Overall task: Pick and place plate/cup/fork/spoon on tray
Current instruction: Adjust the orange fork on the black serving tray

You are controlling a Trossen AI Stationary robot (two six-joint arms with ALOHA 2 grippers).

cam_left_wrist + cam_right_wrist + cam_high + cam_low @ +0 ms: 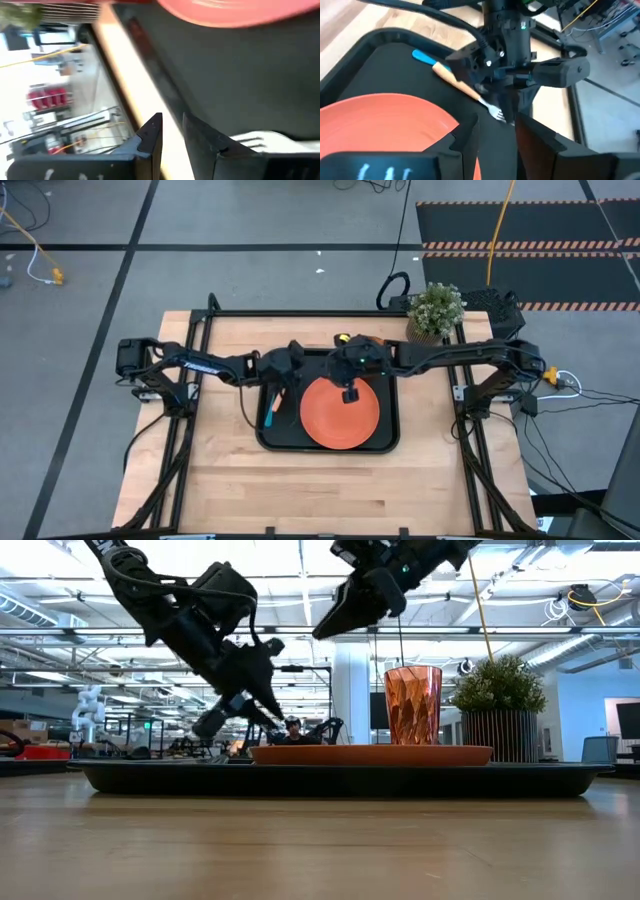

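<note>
The black tray [385, 442] lies mid-table with the orange plate [340, 418] flat on its floor. The tan-handled fork [454, 79] and the blue-handled spoon [424, 57] lie on the tray's left part; the fork's tines [256, 140] show beside one finger of my left gripper. My left gripper [172, 137] hangs low over that part, slightly open, with nothing in the gap. My right gripper [350, 393] hovers open above the plate. The ribbed amber cup [412, 705] stands upright by the tray's far rim, partly hidden by my right arm in the high view.
A potted green plant [436, 310] stands at the table's far right corner. Bare wooden tabletop [330, 490] stretches in front of the tray.
</note>
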